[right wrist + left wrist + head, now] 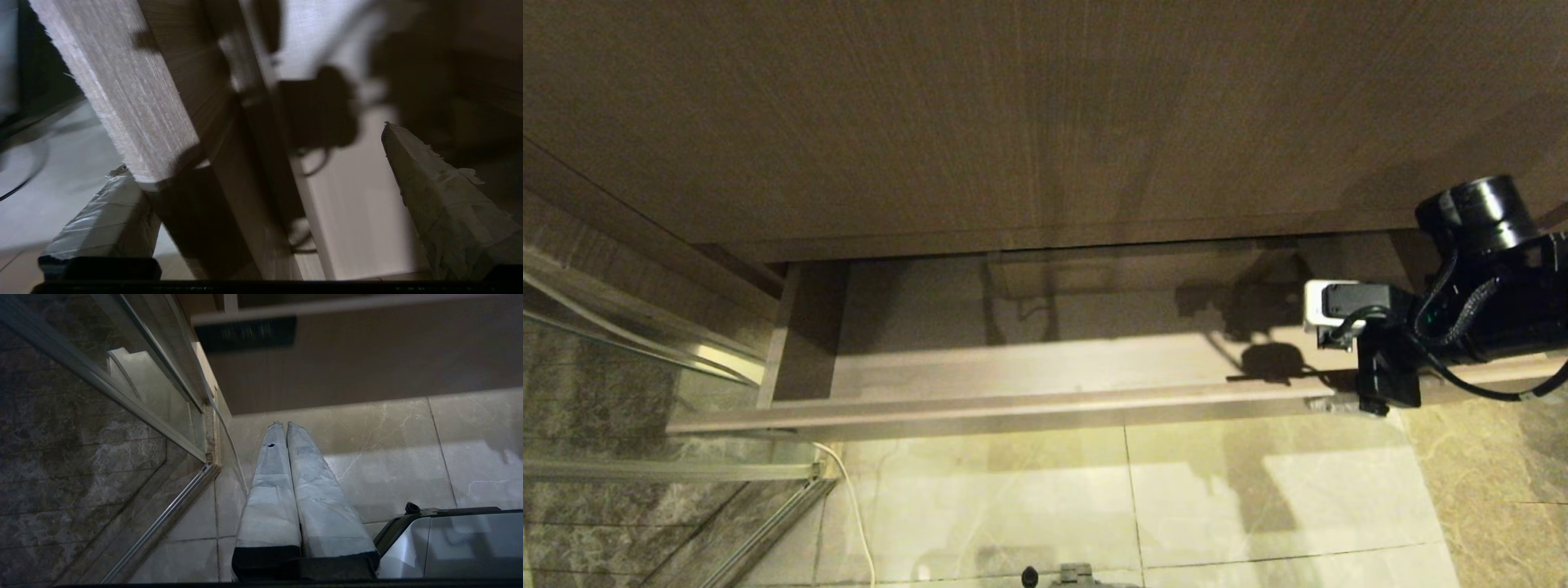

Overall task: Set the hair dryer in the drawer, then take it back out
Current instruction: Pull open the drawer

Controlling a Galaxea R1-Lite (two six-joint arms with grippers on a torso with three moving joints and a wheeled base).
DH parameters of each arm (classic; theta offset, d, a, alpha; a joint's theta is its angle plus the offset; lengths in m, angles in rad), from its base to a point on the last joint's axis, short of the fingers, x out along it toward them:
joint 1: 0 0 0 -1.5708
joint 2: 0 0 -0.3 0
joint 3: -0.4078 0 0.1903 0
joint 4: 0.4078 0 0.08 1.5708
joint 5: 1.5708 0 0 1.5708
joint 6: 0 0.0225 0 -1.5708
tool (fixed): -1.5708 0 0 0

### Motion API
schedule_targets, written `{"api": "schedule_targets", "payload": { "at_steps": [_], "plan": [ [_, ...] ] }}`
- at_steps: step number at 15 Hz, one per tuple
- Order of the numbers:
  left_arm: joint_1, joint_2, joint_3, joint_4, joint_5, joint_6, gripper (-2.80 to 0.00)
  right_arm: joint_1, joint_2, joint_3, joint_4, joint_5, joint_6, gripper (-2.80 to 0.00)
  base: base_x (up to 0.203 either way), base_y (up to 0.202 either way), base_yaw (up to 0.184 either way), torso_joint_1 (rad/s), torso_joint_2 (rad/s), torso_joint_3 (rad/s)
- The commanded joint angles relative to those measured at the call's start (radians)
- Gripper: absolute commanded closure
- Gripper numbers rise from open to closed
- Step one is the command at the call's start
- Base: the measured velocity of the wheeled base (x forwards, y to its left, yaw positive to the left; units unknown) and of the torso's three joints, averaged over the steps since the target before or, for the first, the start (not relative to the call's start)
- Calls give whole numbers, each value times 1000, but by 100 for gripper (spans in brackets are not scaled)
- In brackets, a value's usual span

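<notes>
The drawer (1029,359) stands pulled out from under the wood-grain cabinet front (1013,122), and its pale floor shows nothing lying on it, only shadows. The hair dryer is nowhere in any of these views, so where it sits I cannot say. Over at the drawer's right end, the right gripper (261,196) straddles the front panel (1013,406): from its wrist view, one taped finger (106,216) is on the outer, floor side of the board and the other finger (441,204) hangs inside the drawer, jaws spread wide apart with the panel's top edge between them and nothing clamped. That looks like the stance for hooking a handleless front, a finger on each face so the board can be drawn or pushed. The left gripper (286,428) is parked low, pointing at the tiled floor (388,457) beside the glass shower partition (122,375), its two wrapped fingers pressed together and holding nothing. A white cord (854,506) trails across the tiles near the drawer's left corner; what it belongs to is not visible. My read: the drawer is open and ready, or just emptied.
</notes>
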Motion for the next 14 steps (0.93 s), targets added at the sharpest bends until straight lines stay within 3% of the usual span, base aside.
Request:
{"api": "schedule_targets", "payload": {
  "at_steps": [1,4,9,14],
  "plan": [
    [0,0,0,0,0,0,0,-4,-48,27,-27,-32,-7,-280,0,0,0,0,0,0],
    [1,0,2,0,0,0,0,-20,-99,73,0,-63,-7,-280,0,0,0,0,0,0],
    [0,0,2,0,0,0,0,-102,-293,102,255,-75,-7,-280,0,0,0,0,0,0],
    [0,0,1,0,0,-1,0,-151,-446,218,282,-75,-6,-280,0,0,0,0,0,0]
  ]
}}
